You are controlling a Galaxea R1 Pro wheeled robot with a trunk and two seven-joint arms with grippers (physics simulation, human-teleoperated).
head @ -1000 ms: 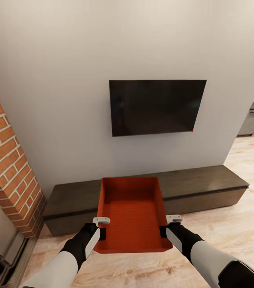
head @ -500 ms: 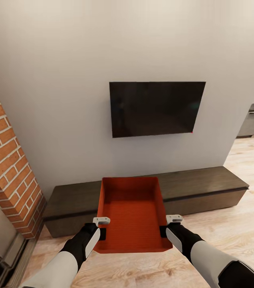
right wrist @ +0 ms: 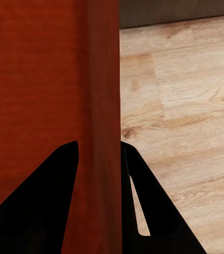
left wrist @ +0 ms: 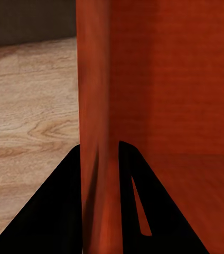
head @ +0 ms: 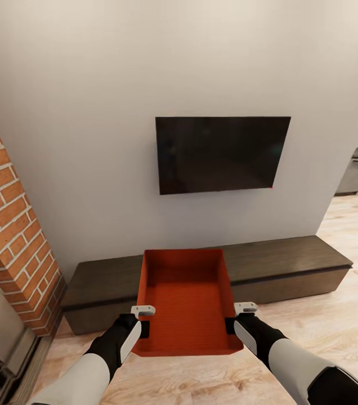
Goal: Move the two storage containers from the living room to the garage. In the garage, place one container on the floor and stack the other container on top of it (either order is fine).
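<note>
Red-orange rectangular open-top plastic bin (head: 186, 301) is held off the light wood plank floor (head: 336, 315), in front of the long dark wood cabinet (head: 280, 270), roughly under the left half of the wall-mounted black TV (head: 222, 153). Bin interior is bare. Left gripper (head: 143, 320) is clenched on the bin's left wall near the corner closest to the robot; in the left wrist view the two black fingers (left wrist: 54, 211) straddle the wall, one outside, one inside. Right gripper (head: 236, 318) is clamped the same way on the right wall; fingers (right wrist: 43, 201) sit either side of it. Bin sits level between the two arms. Red brick column (head: 10, 225) stands left of the cabinet, touching or just beside its end. Grey kitchen appliance (head: 356, 171) shows far right of the TV wall.
</note>
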